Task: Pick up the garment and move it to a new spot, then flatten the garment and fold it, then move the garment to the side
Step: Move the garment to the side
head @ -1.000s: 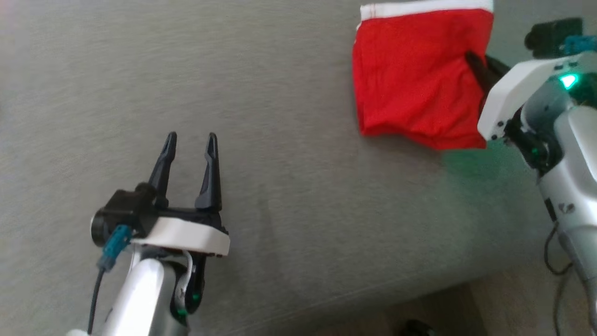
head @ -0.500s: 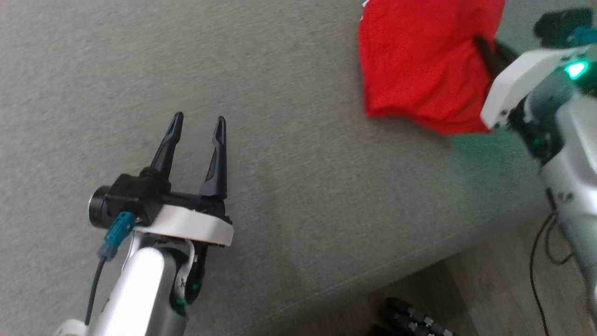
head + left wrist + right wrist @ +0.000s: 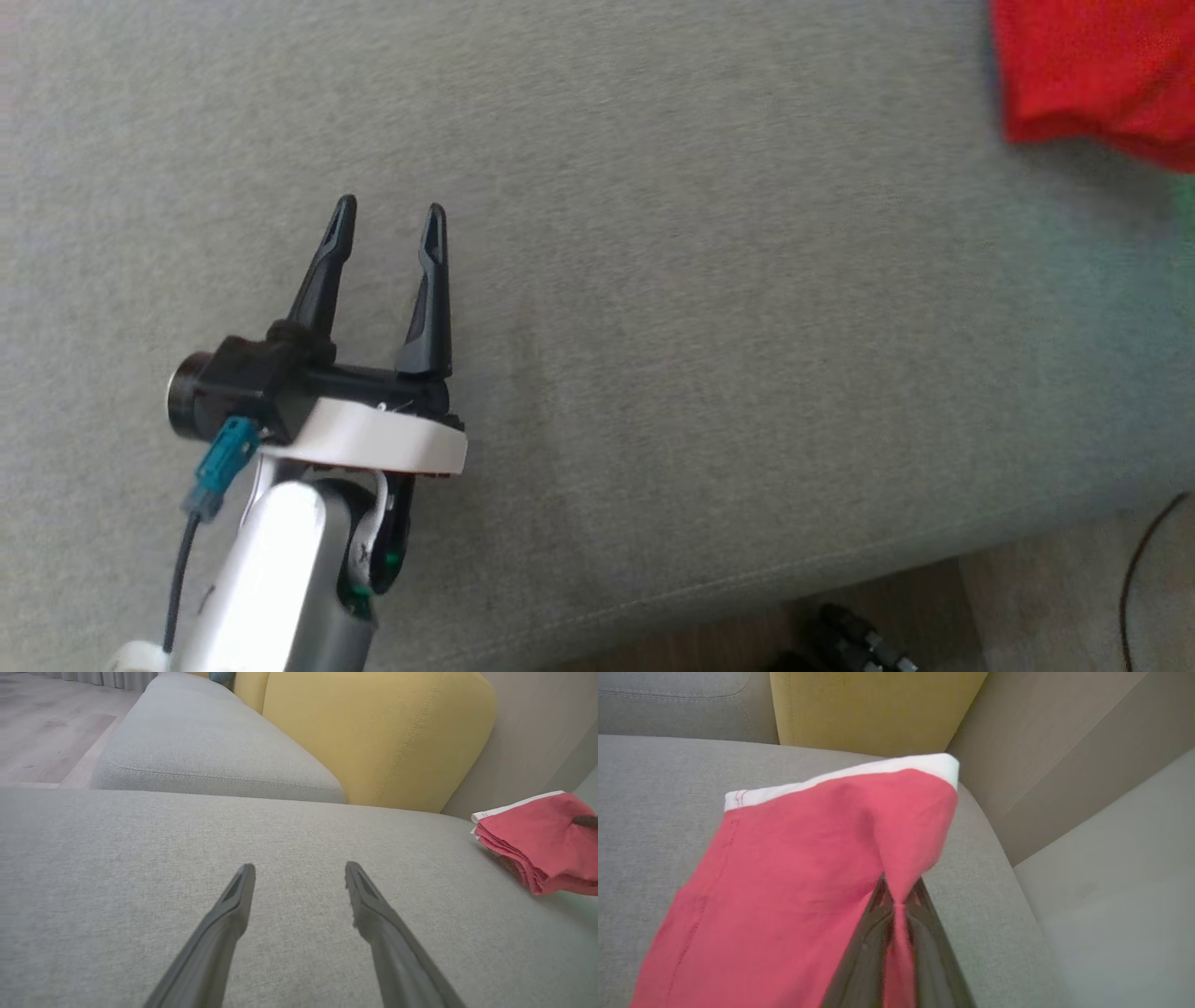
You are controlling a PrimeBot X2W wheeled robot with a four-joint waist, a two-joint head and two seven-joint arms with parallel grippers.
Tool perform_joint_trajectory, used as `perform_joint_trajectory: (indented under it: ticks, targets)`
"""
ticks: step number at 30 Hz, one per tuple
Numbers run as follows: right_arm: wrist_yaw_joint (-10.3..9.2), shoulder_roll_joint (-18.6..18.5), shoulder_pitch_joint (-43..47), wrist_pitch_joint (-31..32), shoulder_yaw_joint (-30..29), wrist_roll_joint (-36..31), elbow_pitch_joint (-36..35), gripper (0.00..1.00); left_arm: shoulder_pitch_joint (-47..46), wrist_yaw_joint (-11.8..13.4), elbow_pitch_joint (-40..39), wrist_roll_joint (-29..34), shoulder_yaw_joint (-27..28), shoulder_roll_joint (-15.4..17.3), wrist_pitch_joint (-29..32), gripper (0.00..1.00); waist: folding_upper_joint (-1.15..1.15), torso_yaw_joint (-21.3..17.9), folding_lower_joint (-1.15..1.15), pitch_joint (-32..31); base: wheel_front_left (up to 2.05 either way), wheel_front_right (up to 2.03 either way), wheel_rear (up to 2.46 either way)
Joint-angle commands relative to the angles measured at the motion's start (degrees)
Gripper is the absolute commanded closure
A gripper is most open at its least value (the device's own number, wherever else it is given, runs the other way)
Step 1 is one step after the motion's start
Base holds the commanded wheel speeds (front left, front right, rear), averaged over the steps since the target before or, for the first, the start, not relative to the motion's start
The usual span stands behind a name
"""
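Observation:
The garment (image 3: 808, 858) is red cloth with a white band along its far edge, folded into layers. In the right wrist view my right gripper (image 3: 896, 896) is shut on a pinch of its edge, and the cloth drapes left over the grey sofa seat. A corner of the garment (image 3: 1092, 75) shows at the head view's top right. It also lies at the far right of the left wrist view as a stack of red garment layers (image 3: 537, 844). My left gripper (image 3: 387, 219) stands open above the bare seat, well left of the cloth, its fingers (image 3: 233, 900) holding nothing.
The grey sofa seat (image 3: 700, 327) spreads under both arms, its front edge running along the bottom right. A yellow back cushion (image 3: 373, 732) and a second grey seat cushion (image 3: 201, 751) stand behind. Wooden floor (image 3: 1027, 607) with a black cable lies below the edge.
My right arm has moved right with the red garment, so the garment slid to the head view's right edge and the arm out of it. The left gripper stays open over the same stretch of seat.

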Motion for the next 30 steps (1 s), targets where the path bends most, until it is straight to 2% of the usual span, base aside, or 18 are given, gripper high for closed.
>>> perform_joint_trajectory:
  ticks: [1, 6, 18, 19, 20, 21, 30]
  targets:
    - [0.37, -1.84, -1.32, -0.1, -0.58, -0.63, -1.09, 1.0, -1.41, 0.1, -2.18, -0.07, 1.16, 0.09, -0.39, 0.0, 0.0, 0.95, 0.0, 0.94, 0.0, 0.0, 0.0]
    - [0.37, -3.56, -3.37, 0.15, -1.96, -6.63, -0.15, 1.0, -1.75, 0.25, -2.45, -0.14, 1.1, 0.1, -0.75, 0.0, 0.0, 1.71, 0.0, 2.24, 0.0, 0.0, 0.0]
    - [0.37, -2.05, -5.75, 1.55, -7.61, -17.8, -0.89, 0.99, -2.59, 0.54, -2.35, -0.19, 0.68, 0.21, -1.08, 0.0, 0.0, 1.95, 0.0, 4.11, 0.0, 0.0, 0.0]
    - [0.37, -1.78, -5.68, 1.29, -8.51, -19.18, -1.3, 0.64, -2.64, 0.58, -2.28, -0.23, 0.68, 0.24, -1.09, 0.0, 0.0, 1.97, 0.0, 4.15, 0.0, 0.0, 0.0]
    - [0.37, -1.29, -5.47, 1.17, -9.24, -20.48, -1.61, 0.08, -2.69, 0.61, -2.21, -0.28, 0.69, 0.26, -1.1, 0.0, 0.0, 2.01, 0.0, 4.17, 0.0, 0.0, 0.0]
    - [0.37, -0.8, -5.25, 1.11, -10.06, -21.58, -1.75, 0.0, -2.76, 0.62, -2.12, -0.33, 0.68, 0.27, -1.11, 0.0, 0.0, 2.06, 0.0, 4.19, 0.0, 0.0, 0.0]
    - [0.37, 3.65, -4.28, -3.4, -13.72, -27.08, -3.43, 0.0, -3.07, 0.78, -1.48, -0.73, 0.51, 0.42, -1.24, 0.0, 0.0, 2.51, 0.0, 3.69, 0.0, 0.0, 0.0]
